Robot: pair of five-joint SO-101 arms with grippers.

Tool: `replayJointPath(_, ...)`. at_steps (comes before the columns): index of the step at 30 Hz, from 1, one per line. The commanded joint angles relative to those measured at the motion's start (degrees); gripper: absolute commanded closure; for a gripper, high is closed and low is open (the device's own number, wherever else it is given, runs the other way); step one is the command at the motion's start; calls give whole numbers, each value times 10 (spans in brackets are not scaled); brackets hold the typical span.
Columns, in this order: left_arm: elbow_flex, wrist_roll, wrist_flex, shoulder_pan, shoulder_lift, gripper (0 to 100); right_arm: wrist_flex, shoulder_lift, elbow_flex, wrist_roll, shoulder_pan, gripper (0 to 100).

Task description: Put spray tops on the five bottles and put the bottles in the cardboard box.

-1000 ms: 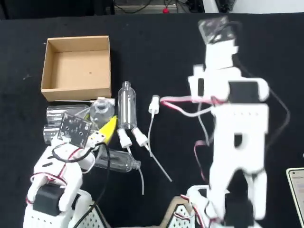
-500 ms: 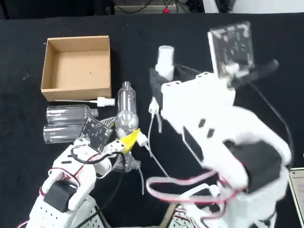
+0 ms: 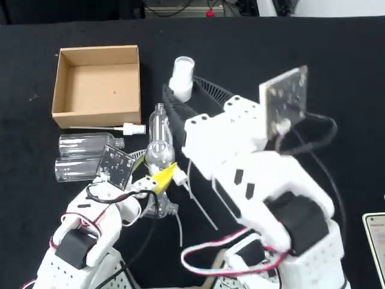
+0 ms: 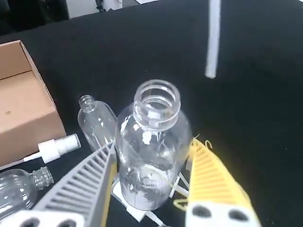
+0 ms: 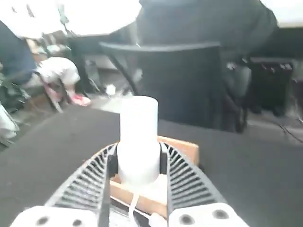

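Closest to you, the left gripper [image 4: 154,144] pinches a clear bottle [image 3: 157,152] around its body, holding it upright with the open neck facing up. A second ago that bottle was close to the box's near corner. It now stands near the middle of the table [image 3: 337,60], and it has barely shifted in the last half second. Another bottle [image 3: 163,209] lies partly under that arm, and loose spray tops [image 3: 180,176] lie just beside the yellow finger.

Off to one side, two more bottles [image 3: 90,144] lie next to each other. A fifth bottle [image 3: 159,120] lies just beyond the held one. A single spray top [image 3: 131,128] lies along the box's near wall.

Farther out, the right gripper [image 5: 138,153] is clamped on a white spray top [image 3: 181,71]. This arm has swung in from the far side of the table over the last second and keeps closing on the held bottle. The dip tube [image 4: 213,38] hangs down beyond the bottle and to one side of its mouth, not over it.

Farthest, the cardboard box [image 3: 96,51] has nothing in it.

You are lining up the first capping. No bottle appears to carry a top yet. The tube tip will need to come over the neck before you lower it.
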Motion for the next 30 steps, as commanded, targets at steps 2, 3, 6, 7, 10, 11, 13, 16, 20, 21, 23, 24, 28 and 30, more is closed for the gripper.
replayJointPath(2, -7, 4, 4, 13, -5, 827, -44, -27, 16, -4, -23, 987)
replayJointPath(3, -7, 4, 4, 14, -5, 827, -49, -27, 26, -4, -23, 987)
replayJointPath(6, -7, 4, 4, 17, -5, 827, -77, -29, 62, -4, -33, 987)
replayJointPath(7, -7, 4, 4, 18, -5, 827, -88, -30, 77, -4, -36, 987)
replayJointPath(10, -7, 4, 4, 17, -5, 827, -119, -31, 110, -4, -41, 987)
replayJointPath(11, -7, 4, 4, 15, -5, 827, -126, -31, 118, -3, -41, 987)
replayJointPath(13, -7, 3, 4, 14, -6, 827, -128, -31, 128, -1, -41, 987)
replayJointPath(16, -7, 2, 4, 14, -6, 827, -125, -32, 131, 0, -41, 987)
replayJointPath(20, -7, 2, 4, 14, -6, 827, -125, -32, 131, 0, -41, 987)
replayJointPath(21, -7, 2, 4, 14, -6, 827, -125, -36, 131, 0, -41, 987)
replayJointPath(23, -7, 2, 4, 14, -6, 827, -123, -51, 137, 0, -41, 987)
replayJointPath(24, -7, 2, 4, 14, -6, 827, -116, -61, 139, 0, -41, 987)
replayJointPath(28, -6, 2, 5, 14, -6, 827, -73, -121, 161, 0, -43, 987)
replayJointPath(30, -6, 3, 5, 14, -6, 827, -74, -144, 187, 1, -41, 987)
